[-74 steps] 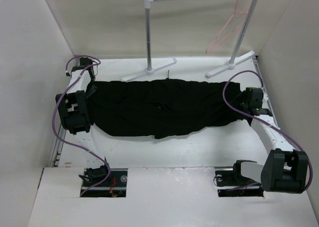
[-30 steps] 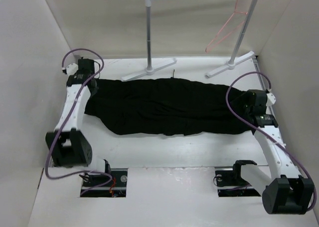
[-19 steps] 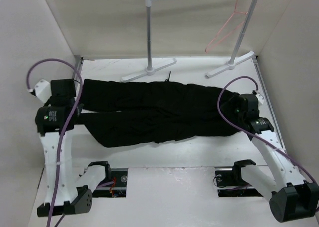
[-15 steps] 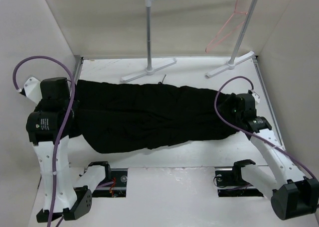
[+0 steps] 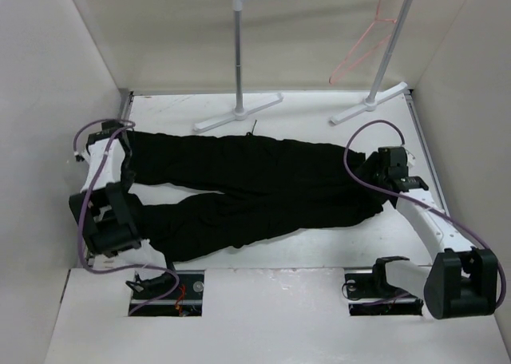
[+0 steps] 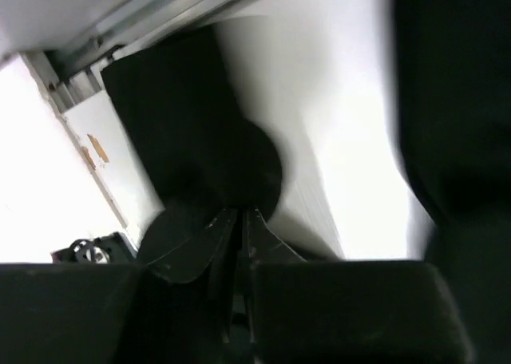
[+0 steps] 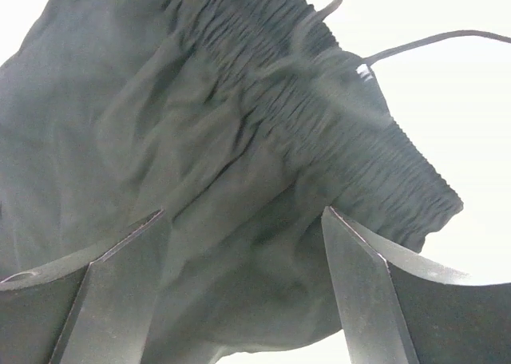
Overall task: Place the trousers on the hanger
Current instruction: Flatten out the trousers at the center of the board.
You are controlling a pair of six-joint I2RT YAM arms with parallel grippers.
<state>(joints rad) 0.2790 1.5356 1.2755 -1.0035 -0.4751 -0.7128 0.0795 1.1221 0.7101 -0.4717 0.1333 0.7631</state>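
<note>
The black trousers (image 5: 255,180) lie flat across the table, legs to the left and spread apart, waist to the right. My left gripper (image 5: 126,146) is at the end of the near leg. In the left wrist view its jaws (image 6: 239,214) are shut, with black leg fabric (image 6: 192,124) at the tips. My right gripper (image 5: 374,171) is open over the waist end. In the right wrist view it (image 7: 245,211) straddles the gathered waistband (image 7: 351,132), with the drawstring (image 7: 423,41) beyond. The pink-red hanger (image 5: 363,45) hangs at the right end of the rack's crossbar.
The rack's two white-footed posts (image 5: 237,53) stand at the back of the table, behind the trousers. White walls close in on the left, right and back. A metal rail (image 6: 104,29) runs along the table's left edge.
My left arm has come down from its raised pose to the table's far left. The trousers now lie lower, with the two legs parted. My right gripper has stayed at the waist.
</note>
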